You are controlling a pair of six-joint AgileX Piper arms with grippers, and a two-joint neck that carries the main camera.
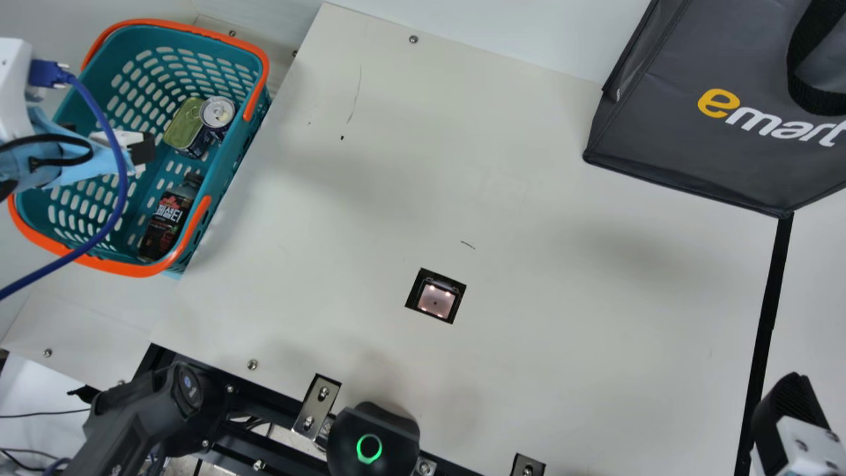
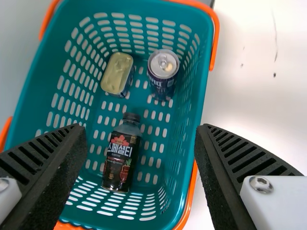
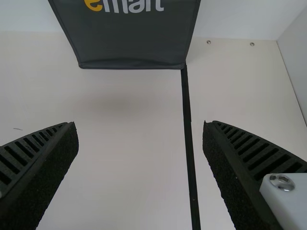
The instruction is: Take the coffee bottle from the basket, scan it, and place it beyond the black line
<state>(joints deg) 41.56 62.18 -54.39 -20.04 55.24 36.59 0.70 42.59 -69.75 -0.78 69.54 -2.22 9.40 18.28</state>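
Teal basket (image 2: pixel 199 91) holds coffee bottle (image 2: pixel 121 155), tin (image 2: pixel 116 74), can (image 2: pixel 163 69); left pincer (image 1: pixel 106 139) above, released; right pincer (image 1: pixel 783 413) released.

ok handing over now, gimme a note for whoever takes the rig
Left claw: open, empty, over the basket.
Right claw: open, empty, over the table by the black line.
Coffee bottle: lying in the basket.
Done: no step yet.
To do: grip the bottle, scan it, probably at the lit window, place it beyond the line.
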